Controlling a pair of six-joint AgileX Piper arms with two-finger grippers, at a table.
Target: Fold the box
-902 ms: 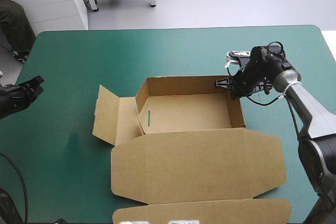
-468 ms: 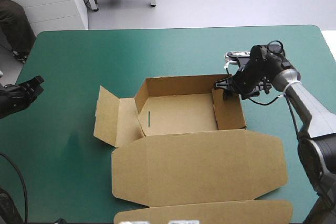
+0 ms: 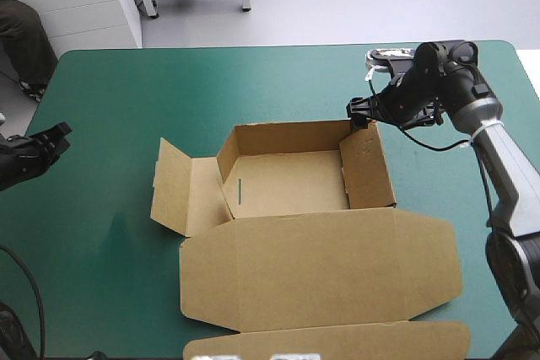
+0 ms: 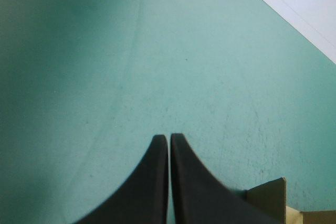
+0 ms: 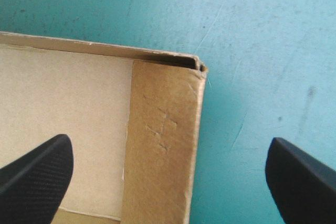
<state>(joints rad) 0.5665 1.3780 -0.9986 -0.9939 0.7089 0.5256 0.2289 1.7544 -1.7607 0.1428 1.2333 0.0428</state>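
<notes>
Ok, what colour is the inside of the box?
Plain brown board, no print visible; the box shows best in the high view.

The teal-green surface is carrying the brown box, which is sitting as an open tray with one corner under the parted right jaws, its lid lying flat, well apart from the left jaws.

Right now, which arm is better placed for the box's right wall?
Right. The right gripper, open, hovers over the box at that wall; the left gripper sits shut by the table edge.
</notes>
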